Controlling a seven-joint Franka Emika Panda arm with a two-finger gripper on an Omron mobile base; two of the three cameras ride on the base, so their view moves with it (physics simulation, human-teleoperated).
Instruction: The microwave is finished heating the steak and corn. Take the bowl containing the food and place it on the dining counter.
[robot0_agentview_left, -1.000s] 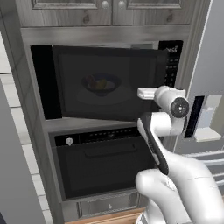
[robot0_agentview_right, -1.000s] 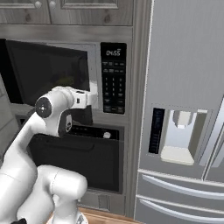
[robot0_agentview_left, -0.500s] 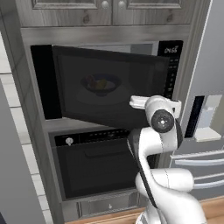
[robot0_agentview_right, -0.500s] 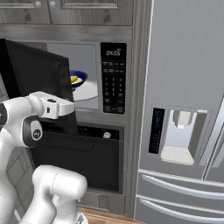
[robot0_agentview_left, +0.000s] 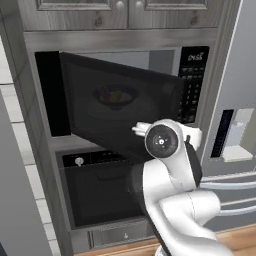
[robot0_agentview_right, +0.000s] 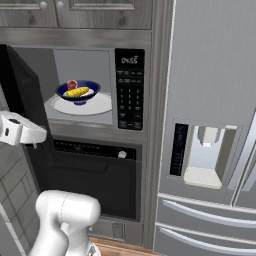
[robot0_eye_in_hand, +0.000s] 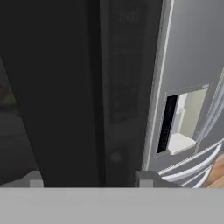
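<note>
The microwave (robot0_agentview_right: 83, 60) stands open, and its dark glass door (robot0_agentview_right: 22, 100) is swung out to the left. Inside, the dark blue bowl (robot0_agentview_right: 77, 92) rests on a flat white plate (robot0_agentview_right: 95, 106), holding the yellow corn (robot0_agentview_right: 78, 92) and the reddish steak (robot0_agentview_right: 72, 84). In the left base view the bowl (robot0_agentview_left: 114, 95) shows dimly through the door glass (robot0_agentview_left: 120, 107). My gripper (robot0_eye_in_hand: 90, 180) is at the door's free edge. Its fingertips (robot0_eye_in_hand: 146, 178) stand wide apart, with the dark vertical handle (robot0_eye_in_hand: 95, 109) between them and untouched. The dining counter is out of view.
A black oven (robot0_agentview_right: 92, 172) with a horizontal handle sits right under the microwave. The keypad panel (robot0_agentview_right: 129, 90) is to the right of the cavity. A grey fridge with a dispenser niche (robot0_agentview_right: 202, 155) fills the right side. Wooden cabinets (robot0_agentview_right: 75, 5) hang above.
The microwave door has swung from nearly shut to wide open as my arm pulled it leftward. The jaws have spread apart off the handle. The bowl now shows directly.
</note>
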